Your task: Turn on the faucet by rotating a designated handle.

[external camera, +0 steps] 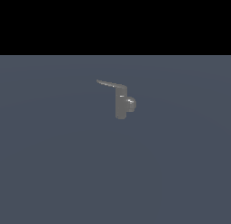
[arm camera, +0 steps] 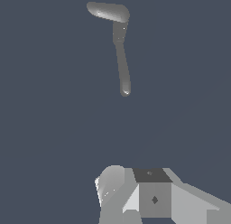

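Note:
The faucet [external camera: 121, 104] is a small grey metal fixture standing upright on the flat grey floor, with a rounded knob [external camera: 131, 103] on the exterior view's right. The handle [external camera: 110, 84], a thin, slightly curved lever, projects from the top of the cylinder toward the exterior view's left. In the wrist view I see the faucet from above, with the handle [arm camera: 122, 65] as a long thin bar. Only grey blocky parts of my gripper [arm camera: 135, 191] show at the frame's edge, well apart from the handle. The frames do not show how the jaws stand. The gripper is not in the exterior view.
A flat blue-grey floor [external camera: 54, 173] surrounds the faucet. A black background band [external camera: 115, 20] lies beyond the floor's far edge.

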Controlling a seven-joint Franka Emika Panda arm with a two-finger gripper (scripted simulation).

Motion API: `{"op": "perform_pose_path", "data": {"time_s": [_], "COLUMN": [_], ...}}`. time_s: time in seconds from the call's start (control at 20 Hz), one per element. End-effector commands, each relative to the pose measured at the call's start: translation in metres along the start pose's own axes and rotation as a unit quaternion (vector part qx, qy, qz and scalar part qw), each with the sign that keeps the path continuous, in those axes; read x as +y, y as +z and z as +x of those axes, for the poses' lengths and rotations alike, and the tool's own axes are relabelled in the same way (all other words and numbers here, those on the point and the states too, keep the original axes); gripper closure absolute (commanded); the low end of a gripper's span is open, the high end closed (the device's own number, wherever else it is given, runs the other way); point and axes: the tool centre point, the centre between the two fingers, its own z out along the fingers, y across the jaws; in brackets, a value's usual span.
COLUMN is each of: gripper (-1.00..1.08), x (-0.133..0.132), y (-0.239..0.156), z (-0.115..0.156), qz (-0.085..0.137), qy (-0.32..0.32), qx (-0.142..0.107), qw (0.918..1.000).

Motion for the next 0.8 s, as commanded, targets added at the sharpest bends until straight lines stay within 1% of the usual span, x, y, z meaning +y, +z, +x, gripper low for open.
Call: {"op": "perform_pose_path", "data": {"time_s": [0.0,0.15,0.4,0.75], "gripper": [1.08,1.08,1.08,1.08], "x": [0.000,-0.003,-0.016,-0.017], "y": [0.000,-0.002,-0.011,-0.011], "z": [0.000,0.001,0.004,0.007], "qz": [0.000,0.001,0.005,0.007], "qy": [0.000,-0.004,-0.020,-0.016], "qx": [0.000,0.004,0.018,0.018], "qw": [1.0000,1.0000,0.9996,0.9997]}}
